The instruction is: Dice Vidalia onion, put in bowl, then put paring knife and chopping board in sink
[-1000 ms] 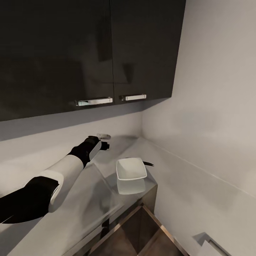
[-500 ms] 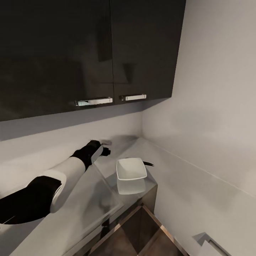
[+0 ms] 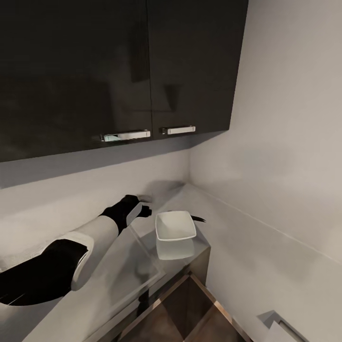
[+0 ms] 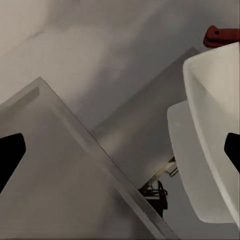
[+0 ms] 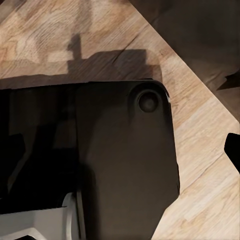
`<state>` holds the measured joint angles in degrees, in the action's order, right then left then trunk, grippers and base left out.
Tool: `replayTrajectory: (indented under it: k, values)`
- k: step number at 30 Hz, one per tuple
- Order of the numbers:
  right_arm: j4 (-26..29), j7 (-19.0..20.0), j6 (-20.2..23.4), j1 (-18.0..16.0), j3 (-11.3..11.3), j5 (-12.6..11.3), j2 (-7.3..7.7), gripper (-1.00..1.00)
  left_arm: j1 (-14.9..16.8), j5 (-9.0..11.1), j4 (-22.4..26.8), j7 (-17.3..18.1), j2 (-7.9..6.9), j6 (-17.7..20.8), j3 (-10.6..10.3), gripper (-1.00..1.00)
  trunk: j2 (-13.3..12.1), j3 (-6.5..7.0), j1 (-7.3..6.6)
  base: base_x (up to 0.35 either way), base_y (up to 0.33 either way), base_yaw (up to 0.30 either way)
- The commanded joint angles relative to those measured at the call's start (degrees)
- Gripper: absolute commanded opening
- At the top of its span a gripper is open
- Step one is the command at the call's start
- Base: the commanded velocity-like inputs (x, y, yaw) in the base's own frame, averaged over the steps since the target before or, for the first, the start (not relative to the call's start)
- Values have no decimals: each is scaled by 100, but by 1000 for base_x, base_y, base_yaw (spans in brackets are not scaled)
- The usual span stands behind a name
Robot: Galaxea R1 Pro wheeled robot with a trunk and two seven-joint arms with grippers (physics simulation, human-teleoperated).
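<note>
The paring knife (image 3: 197, 219) is mostly hidden behind the bowl (image 3: 175, 225), only a thin dark tip pokes out on the right. The left gripper (image 3: 145, 207) is too small and dark in the head view to tell how its jaws stand, and in the left wrist view the fingertips (image 4: 10, 152) get cut off at the frame's sides. There the bowl runs off the edge, and a red thing (image 4: 223, 36) behind it is clipped too.

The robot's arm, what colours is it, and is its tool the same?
In the head view, the left arm runs in smooth rounded sections: glossy black, then a white band and a white forearm, then black again at the wrist. The left tool is black with a white side panel. No cables or markings show.
</note>
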<state>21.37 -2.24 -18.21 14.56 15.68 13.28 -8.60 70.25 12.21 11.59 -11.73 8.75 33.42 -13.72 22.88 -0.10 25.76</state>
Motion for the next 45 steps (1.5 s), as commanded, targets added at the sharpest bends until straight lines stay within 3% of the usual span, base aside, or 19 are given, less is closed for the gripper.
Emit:
replayTrajectory:
  k: [1, 4, 7, 22, 29, 40, 45]
  values:
    - [7, -13, -7, 3, 32, 60, -8, 100, -14, 61, 7, 9, 1, 24, -34, 100, 3, -1, 2, 0, 0, 0]
    - [7, -13, -7, 3, 32, 60, -10, 100, -32, 62, 2, 457, 3, 24, -34, 100, 3, -1, 2, 0, 0, 0]
    - [7, -13, -7, 3, 32, 60, -10, 100, -36, 62, 6, 684, 4, 24, -34, 100, 3, -2, 2, 0, 0, 0]
    - [7, -13, -7, 3, 32, 60, -10, 100, -37, 57, 43, 827, 4, 24, -34, 100, 3, -74, 2, 0, 0, 0]
    - [7, -13, -7, 3, 24, 60, -10, 100, -37, 53, 53, 1498, -7, 18, -29, 100, 3, -120, 2, 0, 0, 0]
    - [7, -13, -7, 3, 23, 60, -10, 100, -37, 60, 45, 1668, -5, 15, -26, 100, 3, -208, 2, 0, 0, 0]
    - [7, -13, -7, 3, 23, 60, -10, 100, -37, 62, 45, 1994, -11, 15, -26, 100, 3, -249, 2, 0, 0, 0]
